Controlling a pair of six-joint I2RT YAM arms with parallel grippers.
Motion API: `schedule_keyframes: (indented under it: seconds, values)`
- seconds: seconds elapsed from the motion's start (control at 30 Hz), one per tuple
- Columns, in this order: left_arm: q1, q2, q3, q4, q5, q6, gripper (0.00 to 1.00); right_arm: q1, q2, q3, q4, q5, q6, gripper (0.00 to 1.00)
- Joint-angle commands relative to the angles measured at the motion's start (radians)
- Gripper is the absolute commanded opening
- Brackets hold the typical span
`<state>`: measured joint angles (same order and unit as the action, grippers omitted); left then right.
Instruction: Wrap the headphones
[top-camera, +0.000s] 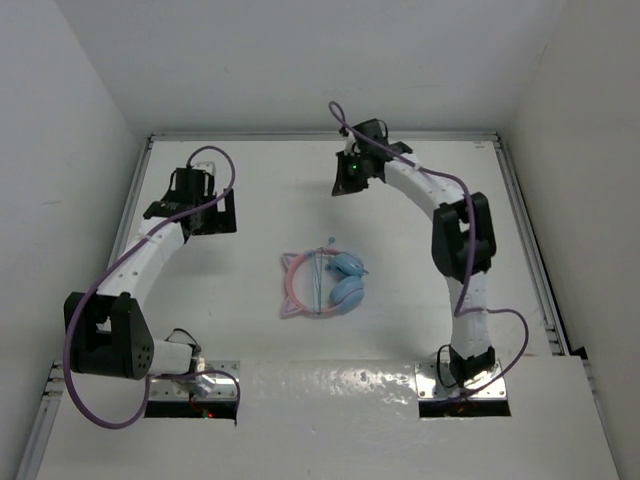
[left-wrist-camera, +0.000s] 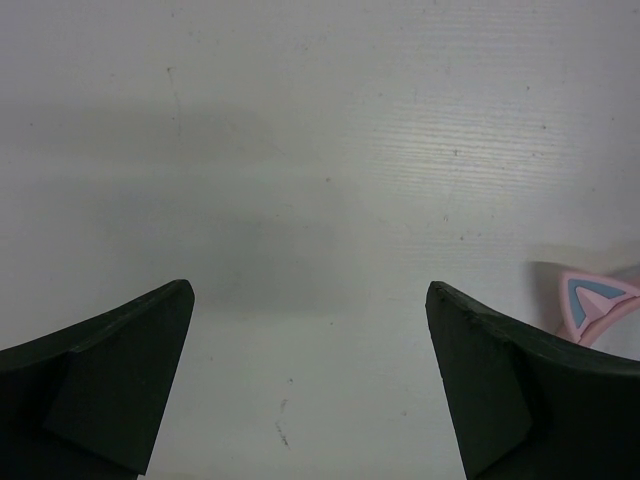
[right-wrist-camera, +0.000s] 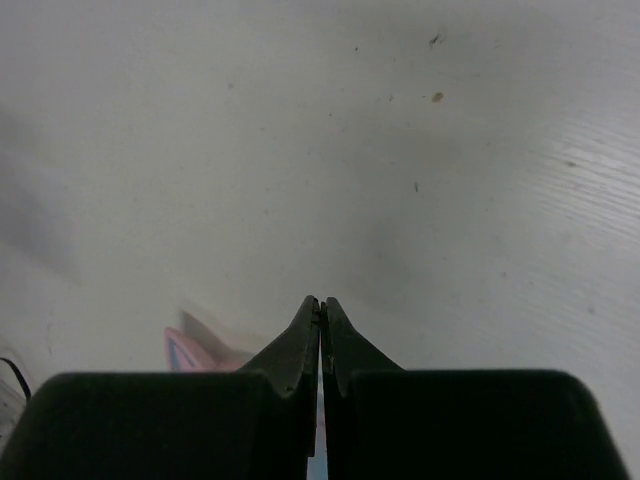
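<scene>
The headphones (top-camera: 322, 284) lie flat at the table's middle: pink cat-ear headband (top-camera: 292, 285) on the left, light blue ear cups (top-camera: 348, 280) on the right. The thin teal cable (top-camera: 319, 268) runs across the headband, with its end pointing toward the back. My left gripper (top-camera: 205, 218) is open and empty, hovering over bare table left of the headphones; its wrist view shows the gripper (left-wrist-camera: 310, 290) and one pink ear (left-wrist-camera: 593, 305) at the right edge. My right gripper (top-camera: 346, 184) is shut and empty behind the headphones; its wrist view shows the gripper (right-wrist-camera: 320, 300) and a blurred pink ear (right-wrist-camera: 192, 350).
White walls enclose the table on the left, back and right. A raised rail (top-camera: 528, 240) runs along the right side. Thick purple robot cables (top-camera: 218, 158) loop over both arms. The arm bases (top-camera: 465, 380) sit at the near edge.
</scene>
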<state>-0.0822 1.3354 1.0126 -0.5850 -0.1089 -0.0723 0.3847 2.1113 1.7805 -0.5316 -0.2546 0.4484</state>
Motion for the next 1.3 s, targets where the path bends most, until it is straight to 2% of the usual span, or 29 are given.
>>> schedule_keyframes:
  seconds: [0.0, 0.2, 0.4, 0.6, 0.77, 1.03, 1.23, 1.27]
  values:
    - [0.016, -0.041, -0.006, 0.028, -0.023, 0.016, 1.00, 0.014, 0.135, 0.088, -0.053, -0.043, -0.002, 0.00]
    - [0.024, -0.039, -0.031, 0.043, -0.025, 0.020, 1.00, 0.115, 0.229, 0.102, -0.025, -0.089, -0.091, 0.00]
    - [0.025, -0.041, -0.039, 0.051, -0.037, 0.026, 1.00, 0.125, 0.214, -0.029, 0.018, -0.043, -0.088, 0.00]
    - [0.029, -0.042, -0.048, 0.059, -0.040, 0.028, 1.00, 0.125, 0.147, -0.185, -0.030, -0.005, -0.123, 0.00]
    - [0.029, -0.041, -0.051, 0.059, -0.035, 0.028, 1.00, 0.125, 0.006, -0.381, -0.001, 0.086, -0.143, 0.00]
    - [0.029, -0.042, -0.057, 0.063, -0.021, 0.026, 1.00, 0.125, -0.076, -0.452, -0.021, 0.040, -0.192, 0.00]
    - [0.029, -0.047, -0.063, 0.067, -0.006, 0.023, 1.00, 0.115, -0.091, -0.394, -0.022, 0.126, -0.151, 0.00]
    - [0.029, -0.048, -0.065, 0.068, -0.005, 0.023, 1.00, 0.103, -0.086, -0.351, -0.027, 0.185, -0.137, 0.05]
